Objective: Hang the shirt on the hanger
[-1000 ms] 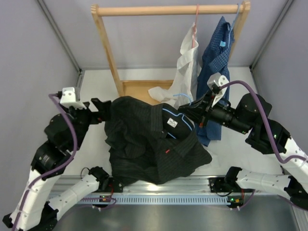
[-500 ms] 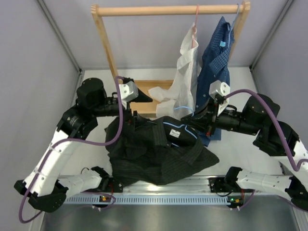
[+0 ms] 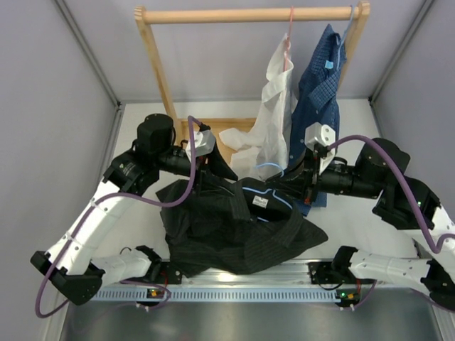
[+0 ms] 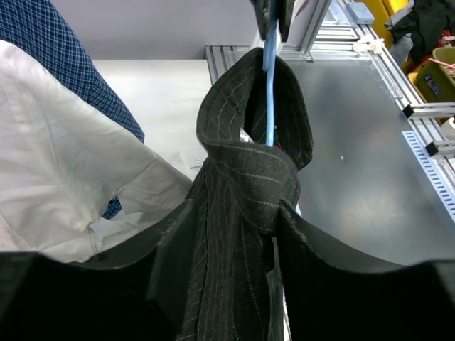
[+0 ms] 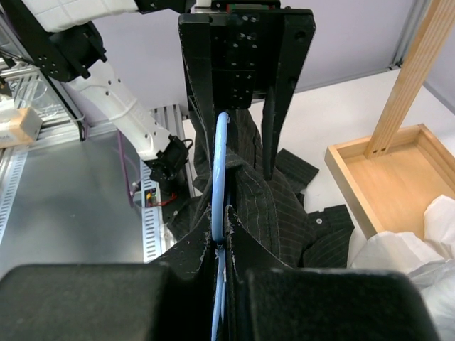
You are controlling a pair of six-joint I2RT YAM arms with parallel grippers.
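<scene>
the right wrist view showed up close the right gripper pinching the hanger. in the left wrist view the left gripper straddled the bunched shirt, jaws parted, grip unclear; overhead it hung over the table.

A wooden clothes rack stands at 12 o'clock on the white counter, its tray-like base lying flat at the back. A white shirt hangs from the bar on a pink hanger, its hem pooled on the base. Just beside it, toward 1 o'clock, hangs a blue patterned shirt. A ribbed metal rail lines the counter's edge at 6 o'clock, and grey walls close in both sides.
</scene>
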